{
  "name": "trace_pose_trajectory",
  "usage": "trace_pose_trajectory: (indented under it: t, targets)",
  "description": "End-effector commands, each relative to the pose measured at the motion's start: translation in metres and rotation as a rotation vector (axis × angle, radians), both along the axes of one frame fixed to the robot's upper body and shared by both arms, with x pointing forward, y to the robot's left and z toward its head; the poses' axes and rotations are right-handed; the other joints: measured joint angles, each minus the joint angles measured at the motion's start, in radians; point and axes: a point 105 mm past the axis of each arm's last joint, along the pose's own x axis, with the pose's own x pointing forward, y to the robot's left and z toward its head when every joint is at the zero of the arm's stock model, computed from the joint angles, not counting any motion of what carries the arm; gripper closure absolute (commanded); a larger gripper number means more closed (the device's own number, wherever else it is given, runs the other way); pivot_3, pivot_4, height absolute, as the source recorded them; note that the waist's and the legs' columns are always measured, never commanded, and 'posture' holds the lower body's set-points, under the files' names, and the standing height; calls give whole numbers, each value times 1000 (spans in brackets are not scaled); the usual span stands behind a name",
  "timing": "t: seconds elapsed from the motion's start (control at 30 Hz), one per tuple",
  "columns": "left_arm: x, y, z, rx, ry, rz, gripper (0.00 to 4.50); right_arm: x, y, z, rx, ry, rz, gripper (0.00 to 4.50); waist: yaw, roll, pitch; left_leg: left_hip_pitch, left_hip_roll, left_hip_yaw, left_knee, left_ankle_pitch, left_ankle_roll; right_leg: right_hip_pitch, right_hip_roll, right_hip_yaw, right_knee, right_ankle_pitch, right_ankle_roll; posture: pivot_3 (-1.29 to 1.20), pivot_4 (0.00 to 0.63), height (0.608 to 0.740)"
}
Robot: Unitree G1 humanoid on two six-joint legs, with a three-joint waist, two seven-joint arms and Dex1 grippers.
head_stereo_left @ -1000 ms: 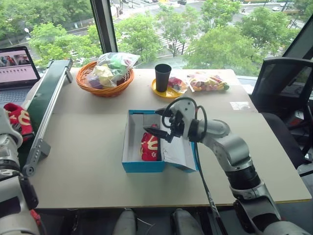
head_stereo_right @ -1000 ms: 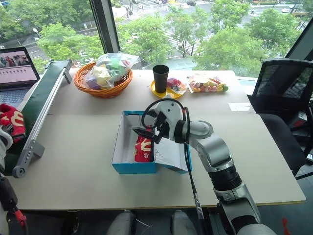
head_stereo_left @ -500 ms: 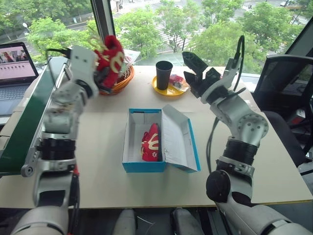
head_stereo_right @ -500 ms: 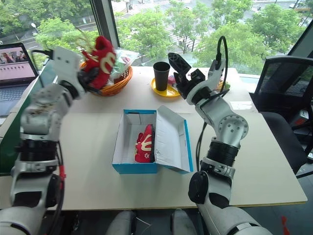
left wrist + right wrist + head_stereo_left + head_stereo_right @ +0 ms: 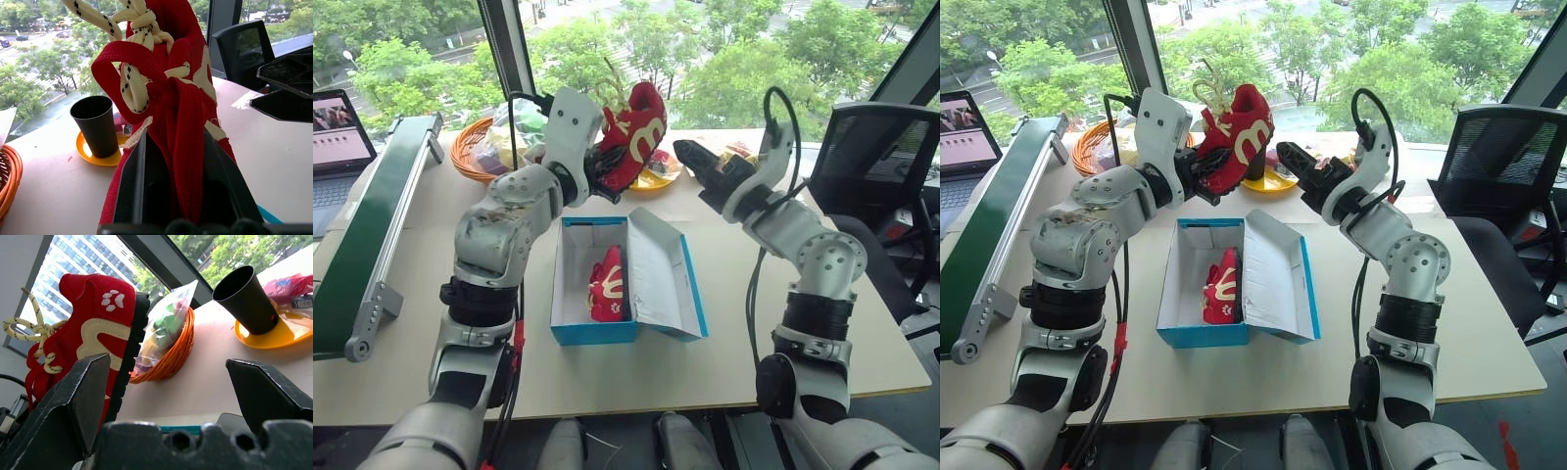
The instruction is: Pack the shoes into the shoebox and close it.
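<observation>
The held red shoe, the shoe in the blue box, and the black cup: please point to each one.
held red shoe (image 5: pixel 636 132), left eye view, on its red side with the cream marking.
shoe in the blue box (image 5: pixel 607 286), left eye view, on its red upper.
black cup (image 5: pixel 98 125), left wrist view, on its outer wall.

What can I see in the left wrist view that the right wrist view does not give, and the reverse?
Left wrist view, not the right wrist one: the left gripper shut on the red shoe, and the office chair behind. Right wrist view, not the left wrist one: the shoe's black sole, its white paw prints, and the plastic bag in the basket. Both share the red shoe with its laces, the black cup on the yellow plate, and the orange basket.
</observation>
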Motion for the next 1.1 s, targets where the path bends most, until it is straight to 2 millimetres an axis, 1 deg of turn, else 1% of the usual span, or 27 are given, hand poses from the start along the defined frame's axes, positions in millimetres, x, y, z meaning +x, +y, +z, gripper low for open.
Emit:
trace_pose_trajectory:
  t: [0.03,0.13,0.23,0.33,0.4,0.57,0.83,0.93,1.03,1.1]
  targets:
    - [-11,-14,7,-19,-34,-54,4333,-13,6,35,-1,-143,28,0,0,0,0,0,0,0,0,0,0,0,0,0,0,0,0,0,150,734]
    - [-9,-17,4,-9,-23,-54,4333,-13,9,38,-17,-153,28,0,-1,0,0,0,0,0,0,0,0,0,0,0,0,0,0,0,150,734]
    - [-10,-28,12,-58,-30,-72,4333,-14,17,43,-4,-164,51,0,3,0,0,0,0,0,0,0,0,0,0,0,0,0,0,0,150,734]
    - [-14,-34,17,-77,-36,-90,4333,-14,21,42,0,-158,64,0,7,0,0,0,0,0,0,0,0,0,0,0,0,0,0,0,150,734]
    - [-15,-34,19,-81,-42,-88,4333,-13,23,38,-8,-147,63,0,9,0,0,0,0,0,0,0,0,0,0,0,0,0,0,0,150,734]
    - [-13,-25,31,-87,-72,-61,4333,-10,23,27,-20,-119,67,0,10,0,0,0,0,0,0,0,0,0,0,0,0,0,0,0,150,734]
    - [-15,-24,37,-99,-86,-55,4333,-7,24,16,-34,-102,81,0,18,0,0,0,0,0,0,0,0,0,0,0,0,0,0,0,150,734]
    - [-17,-27,33,-103,-69,-66,4333,-8,28,20,-23,-124,100,0,19,0,0,0,0,0,1,0,0,0,0,0,0,0,0,0,150,734]
    - [-18,-30,29,-127,-43,-81,4337,-8,32,27,7,-151,112,775,19,0,0,0,0,0,1,0,0,0,0,0,0,0,0,0,150,734]
    - [-19,-31,28,-133,-31,-87,4337,-7,34,31,30,-164,110,1423,17,0,0,0,0,0,1,0,0,0,0,0,0,0,0,0,150,734]
